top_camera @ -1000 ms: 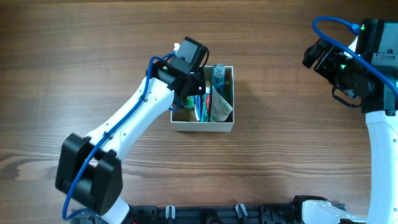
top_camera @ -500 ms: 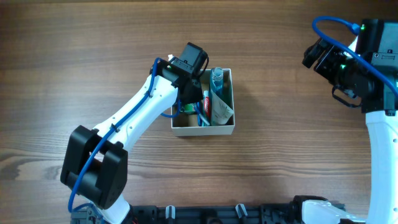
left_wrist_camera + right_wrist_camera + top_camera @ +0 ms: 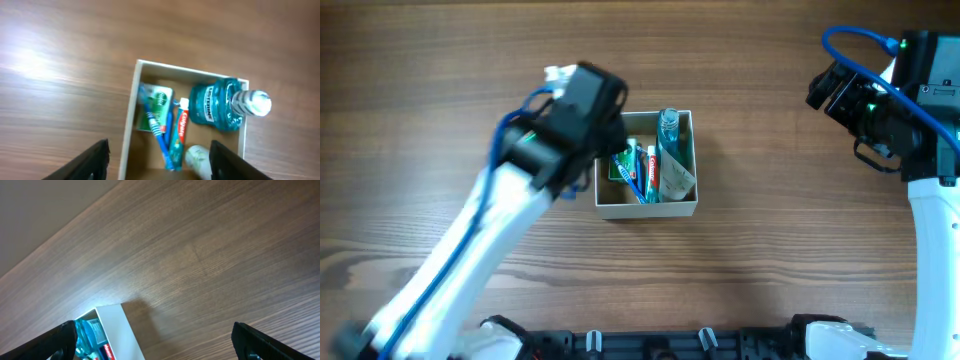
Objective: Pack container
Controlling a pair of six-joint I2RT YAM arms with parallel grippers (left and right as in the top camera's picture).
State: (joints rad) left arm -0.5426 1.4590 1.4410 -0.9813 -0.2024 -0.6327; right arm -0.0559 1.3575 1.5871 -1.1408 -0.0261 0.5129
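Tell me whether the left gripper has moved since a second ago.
Yes. The left gripper has pulled leftward, off the container's interior toward its left wall.

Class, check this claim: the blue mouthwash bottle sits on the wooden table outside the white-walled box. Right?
No. The blue mouthwash bottle sits inside the white-walled box, not outside it on the wooden table; the left wrist view shows this.

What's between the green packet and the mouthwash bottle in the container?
A Colgate toothpaste tube lies between them; a blue toothbrush slants across the packet beside it. The left wrist view shows this best.
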